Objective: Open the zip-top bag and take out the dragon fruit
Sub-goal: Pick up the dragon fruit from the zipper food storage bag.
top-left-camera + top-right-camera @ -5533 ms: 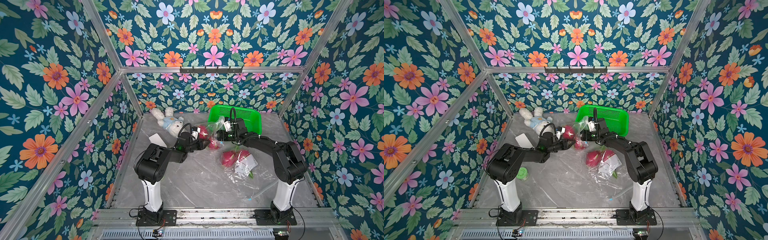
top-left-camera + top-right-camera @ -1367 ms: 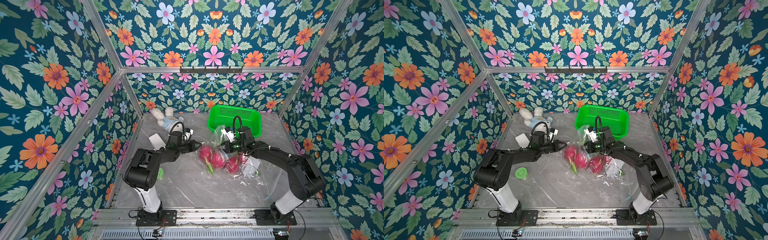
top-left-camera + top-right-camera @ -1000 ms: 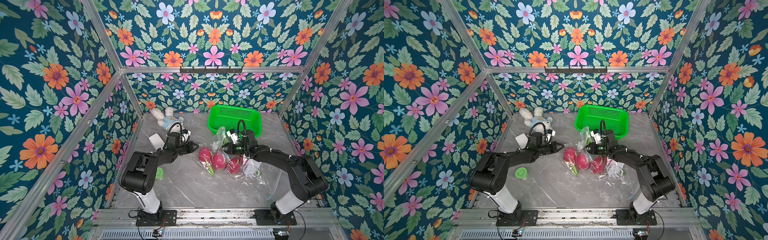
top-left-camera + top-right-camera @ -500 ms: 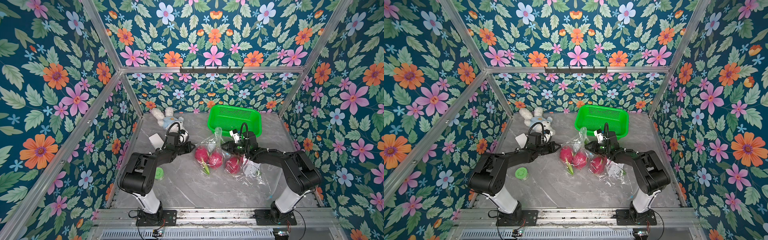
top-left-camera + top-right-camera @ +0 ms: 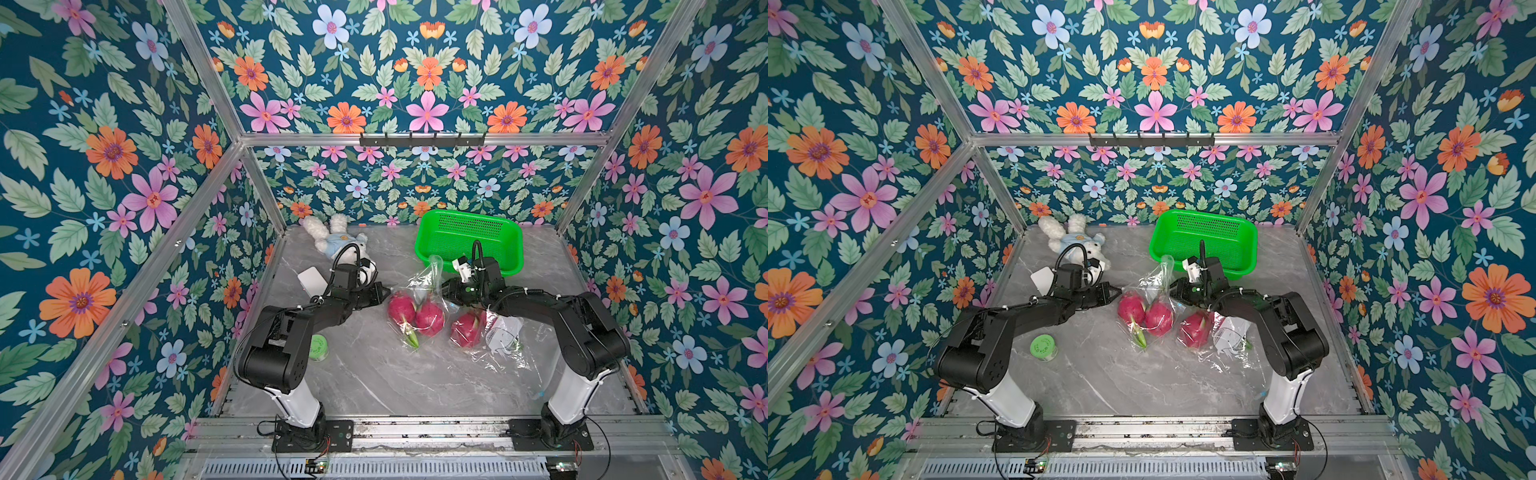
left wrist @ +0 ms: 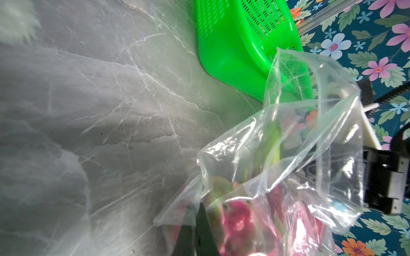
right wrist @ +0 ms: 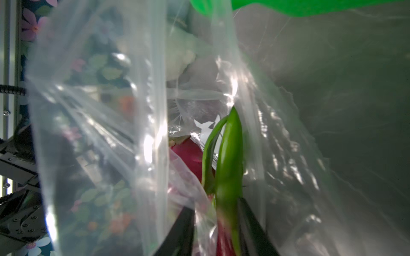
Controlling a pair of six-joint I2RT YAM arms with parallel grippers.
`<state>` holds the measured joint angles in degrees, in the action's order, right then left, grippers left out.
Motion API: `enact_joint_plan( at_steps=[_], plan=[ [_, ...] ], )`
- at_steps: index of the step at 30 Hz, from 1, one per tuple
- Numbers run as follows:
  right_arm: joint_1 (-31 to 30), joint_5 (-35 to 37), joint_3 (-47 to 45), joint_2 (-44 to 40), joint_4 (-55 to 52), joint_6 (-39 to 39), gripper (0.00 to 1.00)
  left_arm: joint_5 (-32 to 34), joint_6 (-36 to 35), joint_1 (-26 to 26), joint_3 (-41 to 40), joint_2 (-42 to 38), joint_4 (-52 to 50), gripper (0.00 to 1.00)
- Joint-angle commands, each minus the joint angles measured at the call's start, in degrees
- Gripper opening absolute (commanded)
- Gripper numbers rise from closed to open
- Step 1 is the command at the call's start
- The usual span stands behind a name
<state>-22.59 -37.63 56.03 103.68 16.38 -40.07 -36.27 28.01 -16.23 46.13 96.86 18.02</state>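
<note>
A clear zip-top bag (image 5: pixel 432 276) lies crumpled mid-table, one flap standing up. Three magenta dragon fruit show in both top views: two side by side (image 5: pixel 401 307) (image 5: pixel 430 318) and one (image 5: pixel 1192 330) further right under the film. My left gripper (image 5: pixel 386 291) is shut on the bag's (image 6: pixel 310 137) left edge; film runs between its fingers (image 6: pixel 203 221). My right gripper (image 5: pixel 446 291) is at the bag's right side. In the right wrist view its jaws (image 7: pixel 217 221) stand apart, with film and a green fruit scale (image 7: pixel 228 155) between them.
A green basket (image 5: pixel 428 245) stands behind the bag, right beside my right wrist. At the back left lie a plush bunny (image 5: pixel 332 241) and a white card (image 5: pixel 312 280). A green round lid (image 5: pixel 1042 347) sits by my left arm. A white label (image 5: pixel 503 332) is inside the bag.
My right jaws have spread apart over the last second. The bag and fruit have slid slightly left with my left gripper, which has stayed shut.
</note>
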Motion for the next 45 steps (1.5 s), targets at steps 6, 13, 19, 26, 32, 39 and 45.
enact_joint_plan(
  at_steps=[6, 13, 19, 26, 32, 39, 45],
  plan=[
    [-1.6, -4.6, 1.7, -0.7, 1.3, -0.5, 0.65, 0.5, -2.2, 0.1, 1.9, 0.2, -2.2, 0.0],
    [-1.8, -6.1, 4.3, -5.9, -0.2, 1.7, 0.66, 0.3, -2.6, 0.1, 3.1, 1.9, -3.2, 0.0],
    [-1.6, -2.1, 4.9, -6.6, -7.9, 5.8, 0.67, 0.0, -2.4, 0.1, 3.3, 2.3, -3.3, 0.0],
    [0.8, 3.5, 0.1, -5.3, -9.3, 3.8, 0.48, -0.2, -2.7, 0.1, 3.5, 1.9, -3.9, 0.0],
    [0.9, 2.7, 0.9, -4.0, -9.7, 3.9, 0.35, -0.5, -2.7, 0.1, 4.1, 2.8, -4.1, 0.0],
    [-1.0, 1.1, 5.3, 0.6, -10.4, 3.8, 0.3, -0.6, -2.3, 0.1, 4.1, 2.8, -3.5, 0.0],
    [-3.4, -0.8, 7.4, 3.2, -9.1, 3.1, 0.46, -1.0, -1.8, 0.1, 3.8, 3.1, -2.7, 0.0]
  ],
)
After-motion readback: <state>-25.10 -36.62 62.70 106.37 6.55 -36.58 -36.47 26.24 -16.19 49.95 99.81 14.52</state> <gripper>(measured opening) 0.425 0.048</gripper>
